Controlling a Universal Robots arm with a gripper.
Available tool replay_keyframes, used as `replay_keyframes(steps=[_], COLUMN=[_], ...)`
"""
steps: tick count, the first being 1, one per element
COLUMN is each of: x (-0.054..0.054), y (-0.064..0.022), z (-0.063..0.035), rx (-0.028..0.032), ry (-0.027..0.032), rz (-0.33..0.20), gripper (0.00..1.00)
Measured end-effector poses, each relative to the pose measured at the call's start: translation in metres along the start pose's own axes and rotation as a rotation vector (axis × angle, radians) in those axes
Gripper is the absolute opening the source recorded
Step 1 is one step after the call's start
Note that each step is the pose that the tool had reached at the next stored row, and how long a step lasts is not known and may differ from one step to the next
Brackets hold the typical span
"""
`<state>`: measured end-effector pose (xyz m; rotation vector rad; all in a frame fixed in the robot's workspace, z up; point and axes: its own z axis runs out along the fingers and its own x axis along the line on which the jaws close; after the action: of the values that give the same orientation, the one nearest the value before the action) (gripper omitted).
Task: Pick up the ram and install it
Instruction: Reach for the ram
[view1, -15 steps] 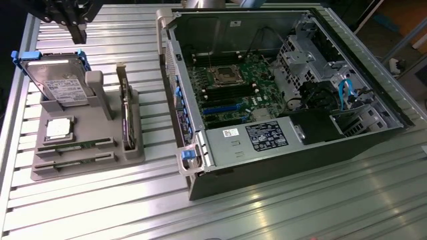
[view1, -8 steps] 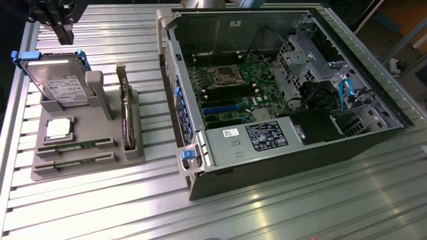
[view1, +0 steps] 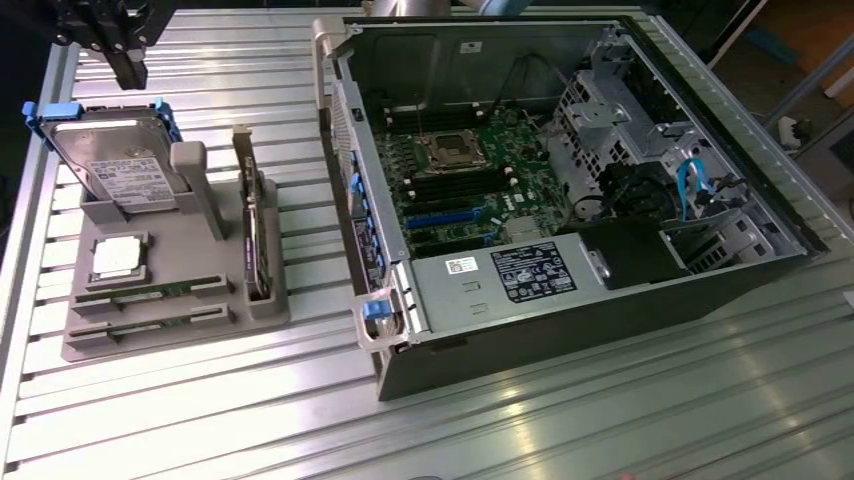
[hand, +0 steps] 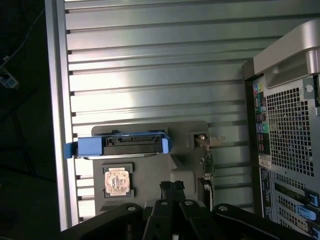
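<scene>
Exterior view, my claw (view1: 130, 75): it hangs up high, over the back end of the gray holder (view1: 187, 335) and above the hard drive (view1: 118, 165).
Claw state: closed tight, with nothing in it.
Wrist view, my claw (hand: 172, 186): my fingers are pressed together.
Hard drive: it stands up in the holder with blue clips on its sides. It is the thing nearest to my claw.
Chip (view1: 118, 255): small and square, lying flat just in front of the hard drive.
Ram (view1: 147, 293): a long green stick lying flat in a slot at the front end of the holder, well apart from my claw. Another stick (view1: 150, 318) like it lies just beside it.
Dark card (view1: 251, 240): it stands on its edge on the holder's side nearest the computer.
Computer (view1: 601, 320): open, on the exterior view's right, with its green board showing.
Tabletop (view1: 601, 430): silver metal with long ridges.
</scene>
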<state>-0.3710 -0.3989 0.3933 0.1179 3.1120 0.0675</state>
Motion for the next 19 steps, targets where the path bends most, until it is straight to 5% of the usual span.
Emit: replay_keyframes(steps=[7,12,19], x=[-0.002,-0.003,-0.003], y=[0.0002,-0.0003,-0.0131], z=[0.0001,0.0,-0.0005], rx=[0.0014,0.0015,0.0015], ry=[0.0115,0.0126,0.0125], rz=[0.0,0.0,0.001], gripper=[0.11,0.11,0.11])
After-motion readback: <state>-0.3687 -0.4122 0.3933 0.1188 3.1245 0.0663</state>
